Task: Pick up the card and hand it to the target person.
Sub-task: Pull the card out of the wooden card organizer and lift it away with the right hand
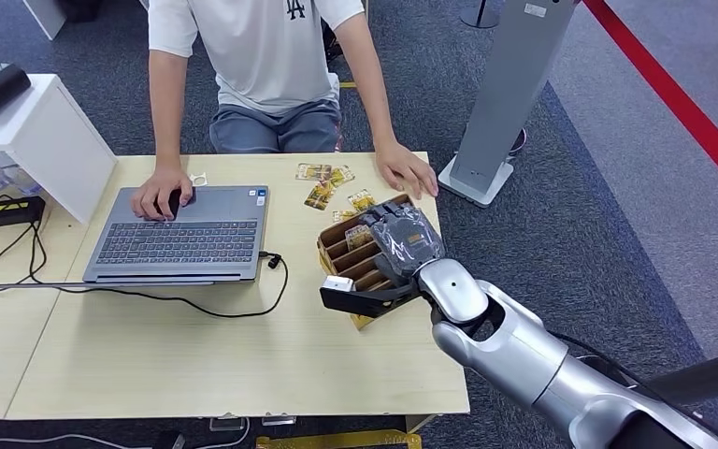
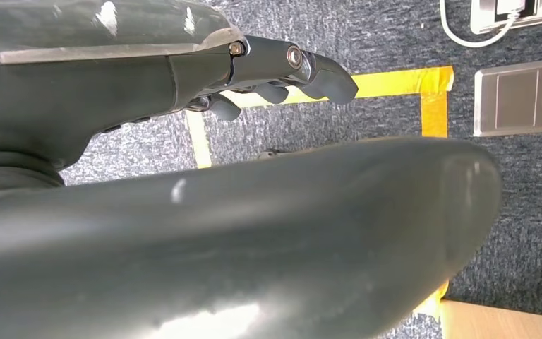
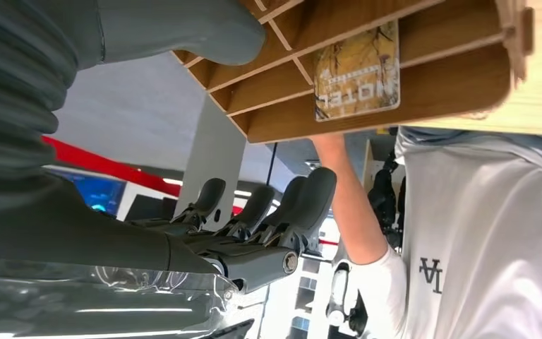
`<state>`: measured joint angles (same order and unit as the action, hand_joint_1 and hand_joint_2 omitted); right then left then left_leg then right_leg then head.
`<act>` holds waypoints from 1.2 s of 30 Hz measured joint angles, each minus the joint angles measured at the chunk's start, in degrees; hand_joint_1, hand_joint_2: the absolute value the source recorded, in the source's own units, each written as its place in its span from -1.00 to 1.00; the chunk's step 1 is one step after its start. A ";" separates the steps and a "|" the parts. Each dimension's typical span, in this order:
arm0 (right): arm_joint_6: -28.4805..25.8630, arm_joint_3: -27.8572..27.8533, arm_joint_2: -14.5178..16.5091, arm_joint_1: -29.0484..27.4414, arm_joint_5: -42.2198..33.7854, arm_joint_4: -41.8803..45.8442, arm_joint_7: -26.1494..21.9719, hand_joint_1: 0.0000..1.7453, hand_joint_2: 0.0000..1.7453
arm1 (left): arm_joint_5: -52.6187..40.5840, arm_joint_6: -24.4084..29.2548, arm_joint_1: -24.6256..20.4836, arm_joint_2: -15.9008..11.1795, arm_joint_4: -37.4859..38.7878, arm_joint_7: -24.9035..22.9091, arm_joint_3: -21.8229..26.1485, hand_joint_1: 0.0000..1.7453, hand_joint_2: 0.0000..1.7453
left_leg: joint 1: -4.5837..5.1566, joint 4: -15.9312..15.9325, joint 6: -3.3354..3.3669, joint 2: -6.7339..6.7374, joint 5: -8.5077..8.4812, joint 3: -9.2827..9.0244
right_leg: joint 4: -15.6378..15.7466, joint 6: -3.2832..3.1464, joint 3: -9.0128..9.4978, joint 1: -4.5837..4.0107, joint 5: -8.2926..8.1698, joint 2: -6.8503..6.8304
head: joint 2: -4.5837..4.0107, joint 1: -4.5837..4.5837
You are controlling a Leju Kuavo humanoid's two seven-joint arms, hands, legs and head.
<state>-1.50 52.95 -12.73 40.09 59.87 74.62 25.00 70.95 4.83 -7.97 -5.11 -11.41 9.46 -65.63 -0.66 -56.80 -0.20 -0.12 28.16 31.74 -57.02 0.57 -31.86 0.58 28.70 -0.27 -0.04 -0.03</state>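
Wooden rack [image 1: 366,267] under right robot hand [image 1: 402,241], fingers apart, empty; lower squarely onto card [image 3: 357,70]; pinch top edge.

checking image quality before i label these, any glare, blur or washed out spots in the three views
Head view: even light, sharp; the laptop and card rack read clearly. Left wrist view: a big blurred dark curved body part up close, with white glare patches; the left hand and carpet are sharper. Right wrist view: the card in the rack is sharp, the right hand nearby is soft, with a plastic sheen, and the background is washed out.
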 joint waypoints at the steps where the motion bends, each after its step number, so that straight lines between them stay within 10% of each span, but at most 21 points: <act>1: -0.01 0.51 0.09 0.41 -0.01 -0.93 0.02 -0.38 1.00 | 0.00 0.00 -0.01 0.00 0.00 -0.03 -0.01 -1.00 -1.00 | 0.00 0.00 0.00 0.00 0.00 0.00 | 0.00 0.00 0.00 0.00 0.00 0.00 | 0.00 0.00; 36: -1.99 6.85 2.44 4.89 -1.94 -9.09 0.19 -0.44 1.00 | -0.02 -0.01 -0.03 0.01 0.00 -0.85 -0.10 -1.00 -1.00 | 0.00 0.00 0.00 0.01 0.00 -0.04 | 0.00 0.00 0.01 0.00 0.00 0.02 | 0.00 0.01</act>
<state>-3.50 59.80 -10.29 44.98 57.92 65.53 25.19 70.93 4.82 -8.00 -5.10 -11.41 8.61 -65.73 -0.66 -56.80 -0.20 -0.11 28.16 31.71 -57.02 0.57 -31.85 0.58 28.70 -0.25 -0.04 -0.02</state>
